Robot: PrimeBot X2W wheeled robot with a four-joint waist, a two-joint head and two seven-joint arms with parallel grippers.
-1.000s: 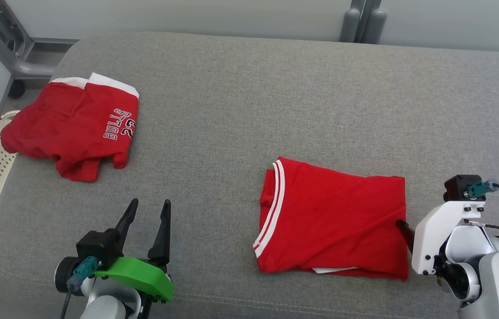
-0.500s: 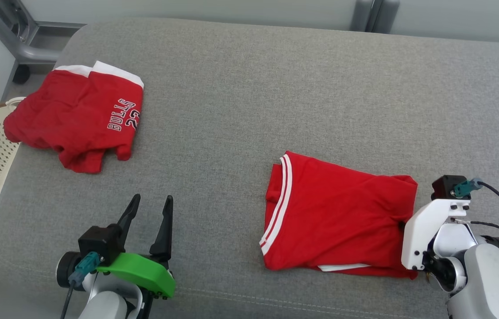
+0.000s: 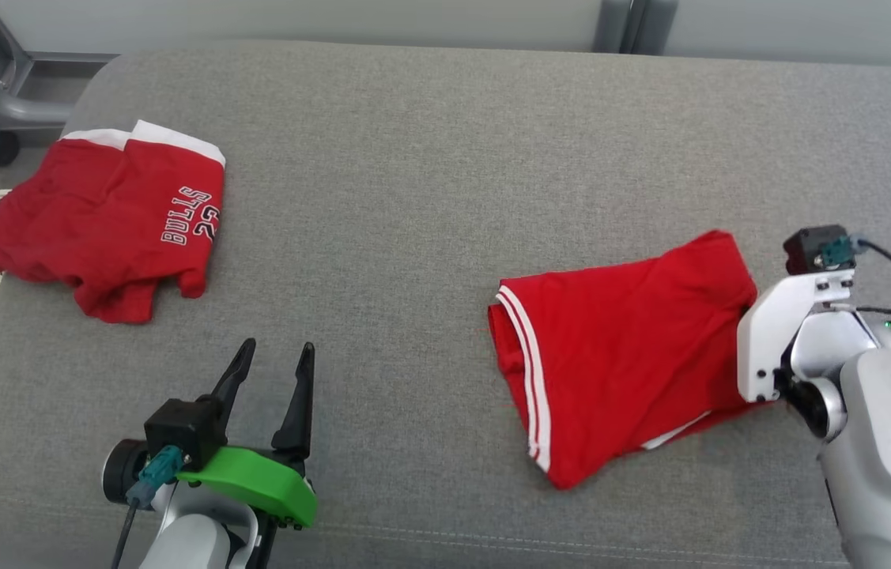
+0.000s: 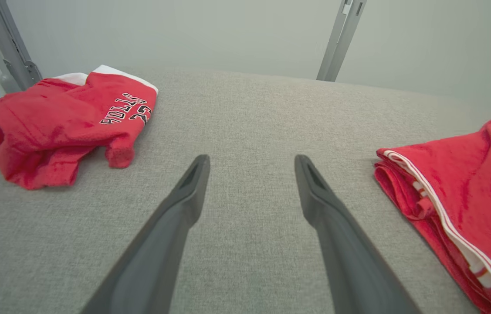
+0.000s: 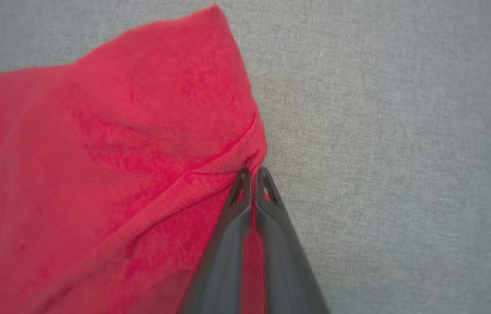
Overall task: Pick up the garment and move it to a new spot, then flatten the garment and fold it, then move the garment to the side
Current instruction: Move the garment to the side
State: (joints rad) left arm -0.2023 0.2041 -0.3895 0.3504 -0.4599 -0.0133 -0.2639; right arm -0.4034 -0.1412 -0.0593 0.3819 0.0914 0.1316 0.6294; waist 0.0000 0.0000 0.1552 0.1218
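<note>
The right gripper (image 5: 252, 174) is clamping tight on the three o'clock edge of the folded red garment (image 3: 619, 348), which is lying around four o'clock on the grey cushion (image 3: 429, 142). The left gripper (image 3: 277, 348) is hanging spread wide at seven o'clock, gripping nothing. The danger: it is pinching just one thin edge, so any drag is risking the layers peeling open or the cloth slipping free.

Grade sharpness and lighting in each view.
Head view: sharp, evenly lit, faint shadow beneath the folded red garment. Left wrist view: crisp gray cushion weave, wide-angle stretch along the left gripper. Right wrist view: soft throughout, right gripper and red cloth smeared.
</note>
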